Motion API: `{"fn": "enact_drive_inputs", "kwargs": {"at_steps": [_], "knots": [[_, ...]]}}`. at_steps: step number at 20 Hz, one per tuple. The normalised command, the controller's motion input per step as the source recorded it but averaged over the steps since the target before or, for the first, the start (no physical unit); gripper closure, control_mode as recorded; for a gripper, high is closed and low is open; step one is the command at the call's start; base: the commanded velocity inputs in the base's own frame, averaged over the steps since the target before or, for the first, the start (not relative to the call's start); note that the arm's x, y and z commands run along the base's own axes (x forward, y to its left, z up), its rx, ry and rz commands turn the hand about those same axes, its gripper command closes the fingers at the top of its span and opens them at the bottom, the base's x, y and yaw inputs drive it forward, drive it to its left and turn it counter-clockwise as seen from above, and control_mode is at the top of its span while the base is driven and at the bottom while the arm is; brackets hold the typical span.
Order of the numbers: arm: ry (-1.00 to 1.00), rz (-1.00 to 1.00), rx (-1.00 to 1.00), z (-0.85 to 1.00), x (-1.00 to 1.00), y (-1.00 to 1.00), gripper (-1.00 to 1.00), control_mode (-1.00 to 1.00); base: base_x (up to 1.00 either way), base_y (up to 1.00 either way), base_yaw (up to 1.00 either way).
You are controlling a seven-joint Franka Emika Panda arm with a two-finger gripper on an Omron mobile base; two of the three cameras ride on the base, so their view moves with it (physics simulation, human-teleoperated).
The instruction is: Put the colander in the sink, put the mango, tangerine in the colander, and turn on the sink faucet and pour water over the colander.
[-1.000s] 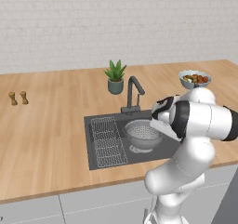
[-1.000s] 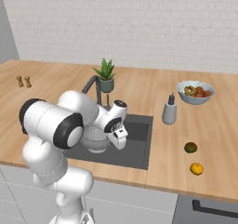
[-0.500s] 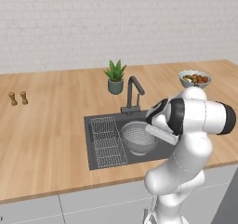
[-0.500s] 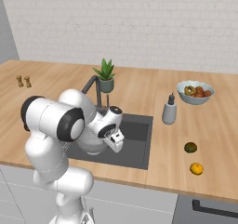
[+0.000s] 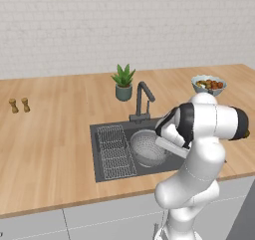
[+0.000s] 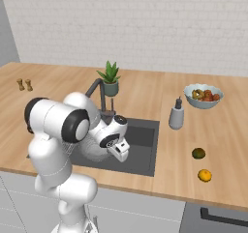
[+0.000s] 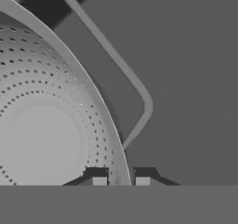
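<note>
The silver perforated colander (image 5: 146,147) sits low in the dark sink (image 5: 99,134), right of the wire rack. In the hand view its rim (image 7: 93,93) runs between my fingertips (image 7: 99,181), and a loop handle (image 7: 145,102) sticks out beside it. My gripper (image 7: 121,181) is shut on the colander's rim, and the hand (image 6: 119,150) reaches down into the basin (image 6: 144,135). The dark green mango (image 6: 198,153) and the orange tangerine (image 6: 205,175) lie on the counter right of the sink. The dark faucet (image 5: 143,98) stands behind the basin with no water running.
A wire grid rack (image 5: 115,153) fills the sink's left part. A potted plant (image 5: 123,82) stands behind the faucet. A fruit bowl (image 6: 203,95) and a grey soap dispenser (image 6: 176,116) are on the right counter, two small shakers (image 5: 19,105) at far left.
The hand has come lower into the sink with the colander still in its grip, and the arm's elbow has swung a little to the left.
</note>
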Motion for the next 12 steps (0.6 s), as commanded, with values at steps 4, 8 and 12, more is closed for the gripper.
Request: {"fn": "enact_drive_inputs", "kwargs": {"at_steps": [4,8,12], "knots": [[0.0,0.0,0.0,0.0,0.16,-0.13,1.0,-1.0,0.0,0.0,0.0],[0.03,0.0,0.0,0.0,0.2,-0.32,1.0,-1.0,0.0,0.0,0.0],[0.0,0.0,0.0,0.0,0.0,-0.21,1.0,-1.0,0.0,0.0,0.0]]}}
